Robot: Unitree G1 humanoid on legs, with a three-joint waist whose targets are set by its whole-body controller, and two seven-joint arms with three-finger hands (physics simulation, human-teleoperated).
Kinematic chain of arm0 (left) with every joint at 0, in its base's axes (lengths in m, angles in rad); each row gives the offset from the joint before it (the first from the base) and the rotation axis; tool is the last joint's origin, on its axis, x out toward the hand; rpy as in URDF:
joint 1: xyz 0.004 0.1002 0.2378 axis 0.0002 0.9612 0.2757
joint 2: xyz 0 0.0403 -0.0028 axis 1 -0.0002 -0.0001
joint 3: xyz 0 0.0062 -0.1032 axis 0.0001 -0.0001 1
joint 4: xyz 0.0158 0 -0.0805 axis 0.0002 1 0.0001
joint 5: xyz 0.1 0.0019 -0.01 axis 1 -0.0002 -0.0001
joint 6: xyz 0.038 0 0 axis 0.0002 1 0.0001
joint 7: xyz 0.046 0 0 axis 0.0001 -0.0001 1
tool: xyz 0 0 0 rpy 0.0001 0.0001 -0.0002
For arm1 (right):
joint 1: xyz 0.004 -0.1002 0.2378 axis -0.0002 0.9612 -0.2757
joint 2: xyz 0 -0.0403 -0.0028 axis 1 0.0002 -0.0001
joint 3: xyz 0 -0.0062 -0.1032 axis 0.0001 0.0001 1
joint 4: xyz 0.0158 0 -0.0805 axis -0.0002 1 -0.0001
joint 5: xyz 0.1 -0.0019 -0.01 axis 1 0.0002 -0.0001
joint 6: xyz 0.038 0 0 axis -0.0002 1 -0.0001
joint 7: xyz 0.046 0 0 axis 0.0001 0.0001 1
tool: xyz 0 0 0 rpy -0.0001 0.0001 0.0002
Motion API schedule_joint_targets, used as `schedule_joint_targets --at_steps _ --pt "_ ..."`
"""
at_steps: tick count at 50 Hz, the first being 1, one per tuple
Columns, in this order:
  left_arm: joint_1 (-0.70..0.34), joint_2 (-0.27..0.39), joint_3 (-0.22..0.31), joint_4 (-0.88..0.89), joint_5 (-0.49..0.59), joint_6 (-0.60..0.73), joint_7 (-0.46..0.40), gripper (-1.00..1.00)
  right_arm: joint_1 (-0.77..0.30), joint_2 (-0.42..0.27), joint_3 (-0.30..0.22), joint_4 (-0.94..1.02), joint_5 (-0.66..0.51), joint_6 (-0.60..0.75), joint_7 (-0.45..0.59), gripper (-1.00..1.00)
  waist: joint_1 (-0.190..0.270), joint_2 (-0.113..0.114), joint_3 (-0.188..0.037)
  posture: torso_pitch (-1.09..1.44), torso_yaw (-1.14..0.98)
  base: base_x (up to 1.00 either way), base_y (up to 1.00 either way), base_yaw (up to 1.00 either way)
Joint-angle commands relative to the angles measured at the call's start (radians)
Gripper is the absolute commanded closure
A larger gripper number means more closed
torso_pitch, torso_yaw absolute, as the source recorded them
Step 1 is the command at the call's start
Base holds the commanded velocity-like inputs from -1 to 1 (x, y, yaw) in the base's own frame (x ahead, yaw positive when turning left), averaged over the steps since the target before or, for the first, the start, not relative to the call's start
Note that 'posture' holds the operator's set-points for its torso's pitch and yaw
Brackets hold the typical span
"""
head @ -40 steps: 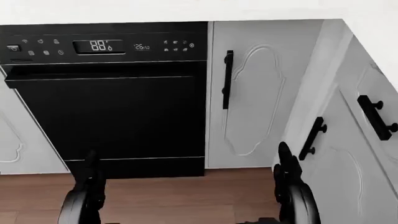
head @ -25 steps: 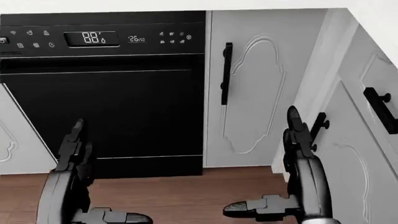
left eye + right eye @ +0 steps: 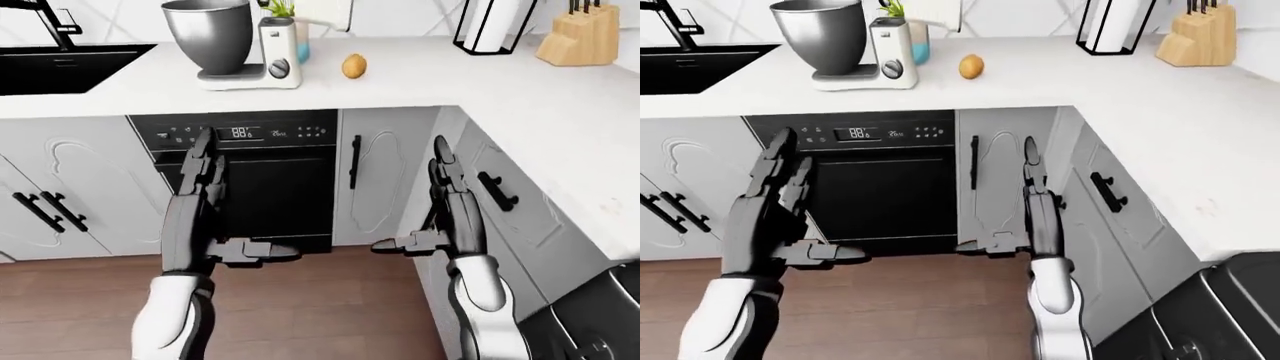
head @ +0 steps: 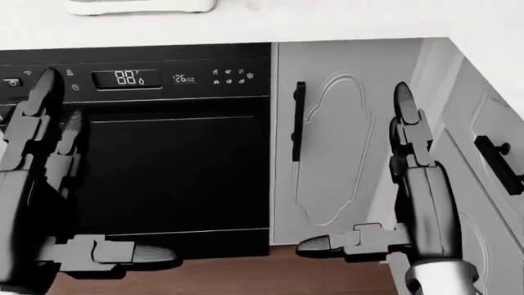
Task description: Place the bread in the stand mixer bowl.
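Bread [image 3: 353, 66] sits on the white worktop [image 3: 420, 82], a small golden-brown oval just right of the stand mixer [image 3: 268, 54] and apart from it. The mixer's bowl [image 3: 208, 34] is smooth grey metal, deep and rounded, resting on the white base. Behind the mixer a blue-green cup holds a small plant [image 3: 285, 11], though you can only see part of it.

Your left hand [image 3: 205, 169] and right hand [image 3: 440, 169] are both raised below the worktop edge, fingers straight and pointing up, thumbs stuck out sideways toward each other — both spread wide and holding nothing. The hands are dark and jointed, on glossy white forearms.

Between you and the bread stands the cabinet run: a black dishwasher [image 3: 250, 180] with a lit display panel, flanked by pale grey doors with moulded curved panels and black bar handles [image 3: 354, 161]. The worktop turns a corner and runs down the right of the left-eye view.

At top right stand a paper towel roll [image 3: 492, 22] in a black wire holder and a pale wooden knife block [image 3: 577, 34]. A black sink [image 3: 60, 64] with a black tap is set into the worktop at top left. The floor [image 3: 330, 300] is brown wood plank. A dark glossy appliance — perhaps a stove — fills the bottom right corner.
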Motion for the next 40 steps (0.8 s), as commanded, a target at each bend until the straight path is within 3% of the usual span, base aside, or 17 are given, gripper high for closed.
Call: schedule_joint_targets --at_steps 1,6,8,10,13,14,17,21,25,26,27,28,34,36,38,39,40 --pt "-0.024 0.003 0.002 -0.07 -0.012 0.021 0.002 -1.0 -0.021 -0.001 0.001 -0.054 -0.01 -0.021 -0.004 -1.0 -0.001 0.002 -0.005 0.0 0.0 0.15 0.0 0.0" --pt "-0.028 0.005 0.013 -0.146 -0.028 0.087 0.005 -1.0 -0.017 0.003 0.01 -0.079 -0.019 -0.006 -0.003 -1.0 -0.004 -0.004 0.005 0.0 0.0 0.15 0.0 0.0" --pt "-0.003 0.001 0.009 -0.134 -0.027 0.047 0.0 -1.0 -0.016 0.004 0.011 -0.083 -0.02 -0.005 -0.003 -1.0 -0.005 0.003 0.001 0.0 0.0 0.17 0.0 0.0" --pt "-0.034 0.007 0.021 -0.16 -0.037 0.103 0.007 -1.0 -0.015 0.005 0.013 -0.088 -0.022 -0.002 -0.004 -1.0 -0.006 0.015 0.004 0.0 0.0 0.17 0.0 0.0" --pt "0.005 0.001 0.009 -0.119 -0.026 0.027 -0.001 -1.0 -0.012 0.006 0.009 -0.09 -0.021 -0.003 -0.009 -1.0 0.002 0.063 0.016 0.0 0.0 0.17 0.0 0.0" --pt "0.004 0.002 0.01 -0.121 -0.026 0.029 -0.001 -1.0 -0.012 0.006 0.007 -0.09 -0.019 -0.005 -0.011 -1.0 0.0 0.039 0.008 0.0 0.0 0.18 0.0 0.0" --pt "-0.005 0.003 0.022 -0.124 -0.034 0.04 -0.001 -1.0 -0.013 0.006 0.011 -0.088 -0.021 -0.005 -0.012 -1.0 0.001 0.05 0.002 0.0 0.0 0.16 0.0 0.0" --pt "-0.029 0.01 0.03 -0.135 -0.04 0.075 0.004 -1.0 -0.014 0.006 0.012 -0.085 -0.021 -0.004 -0.012 -1.0 0.005 0.017 0.003 0.0 0.0 0.17 0.0 0.0" --pt "0.007 0.005 0.019 -0.106 -0.03 0.012 -0.003 -1.0 -0.017 0.006 0.012 -0.081 -0.022 -0.004 -0.013 -1.0 0.008 -0.058 -0.004 0.0 0.0 0.17 0.0 0.0" --pt "-0.007 0.007 0.024 -0.116 -0.033 0.037 -0.001 -1.0 -0.018 0.006 0.013 -0.081 -0.023 -0.002 -0.013 -1.0 -0.004 -0.023 -0.001 0.0 0.0 0.16 0.0 0.0" --pt "-0.029 0.012 0.033 -0.13 -0.038 0.073 0.002 -1.0 -0.019 0.006 0.014 -0.08 -0.024 -0.001 -0.014 -1.0 0.0 -0.041 -0.002 0.0 0.0 0.17 0.0 0.0" --pt "-0.032 0.012 0.035 -0.131 -0.039 0.077 0.003 -1.0 -0.019 0.006 0.013 -0.08 -0.024 0.0 -0.014 -1.0 -0.005 -0.042 0.003 0.0 0.0 0.17 0.0 0.0" --pt "0.009 0.006 0.024 -0.098 -0.028 0.004 -0.007 -1.0 -0.02 0.006 0.014 -0.08 -0.028 0.006 -0.015 -1.0 -0.008 0.006 0.017 0.0 0.0 0.17 0.0 0.0" --pt "0.012 0.006 0.025 -0.098 -0.027 0.003 -0.008 -1.0 -0.019 0.006 0.014 -0.079 -0.029 0.005 -0.015 -1.0 -0.012 0.042 0.013 0.0 0.0 0.18 0.0 0.0" --pt "0.005 0.007 0.026 -0.105 -0.027 0.017 -0.008 -1.0 -0.019 0.006 0.011 -0.078 -0.029 0.005 -0.017 -1.0 -0.01 0.111 -0.015 0.0 0.0 0.17 0.0 0.0" --pt "0.002 0.008 0.025 -0.105 -0.026 0.02 -0.008 -1.0 -0.019 0.005 0.01 -0.077 -0.028 0.004 -0.017 -1.0 0.003 0.06 0.001 0.0 0.0 0.17 0.0 0.0" --pt "0.004 0.007 0.026 -0.101 -0.026 0.014 -0.01 -1.0 -0.019 0.005 0.009 -0.076 -0.028 0.004 -0.016 -1.0 -0.004 0.076 0.003 0.0 0.0 0.18 0.0 0.0"
